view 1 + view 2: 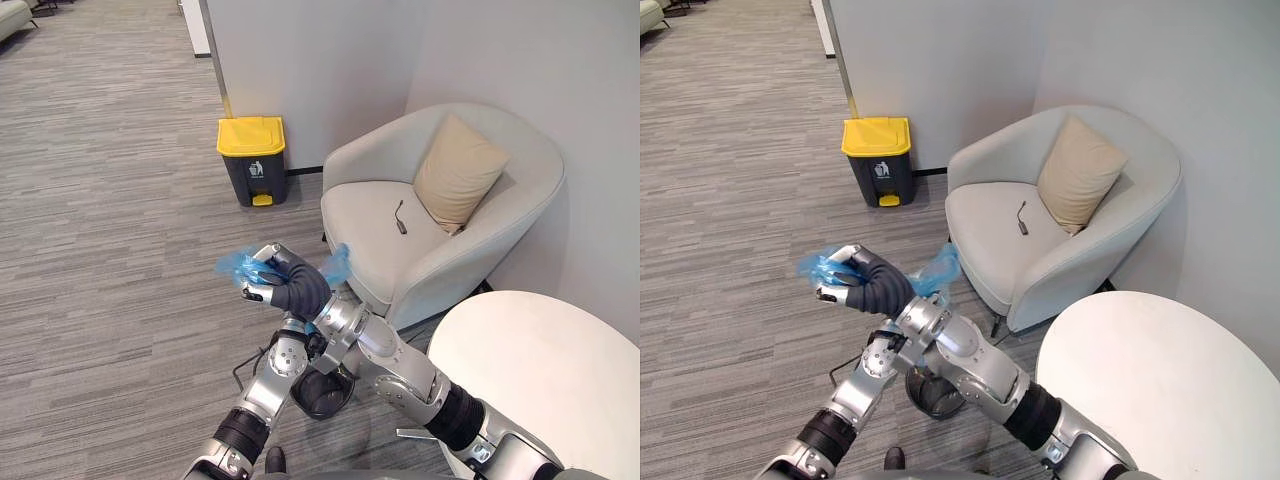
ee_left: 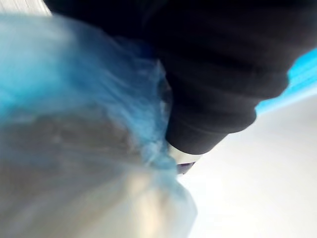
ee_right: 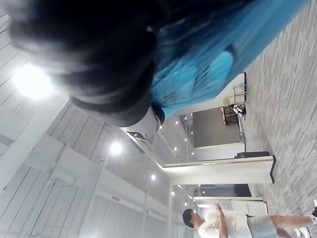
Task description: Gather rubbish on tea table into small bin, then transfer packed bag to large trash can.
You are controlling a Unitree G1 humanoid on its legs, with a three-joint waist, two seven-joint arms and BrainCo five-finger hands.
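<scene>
We see the right hand (image 1: 283,284) reaching across from the lower right. It is raised above the grey carpet (image 1: 110,220), and its fingers (image 1: 262,252) are curled tight round a bunch of blue bag (image 1: 238,266). The plastic sticks out on both sides of the fist. Below the crossed arms stands the small dark bin (image 1: 322,396) on the floor. The large trash can (image 1: 252,160), dark with a yellow lid, stands by the wall, well apart from the bag. To the right we see a pale armchair (image 1: 365,215) with a tan cushion (image 1: 458,170) and a small dark object (image 1: 400,219) on its seat. The round white table (image 1: 540,370) is at the lower right.

The left arm (image 1: 262,396) rises from the lower left and passes under the right forearm. The left wrist view shows the dark cover of the left hand (image 2: 218,84) right against blue and pale plastic. This hand is closing on the bag.

The right wrist view adds a ceiling with lights and a distant person (image 3: 218,225) in a white top.
</scene>
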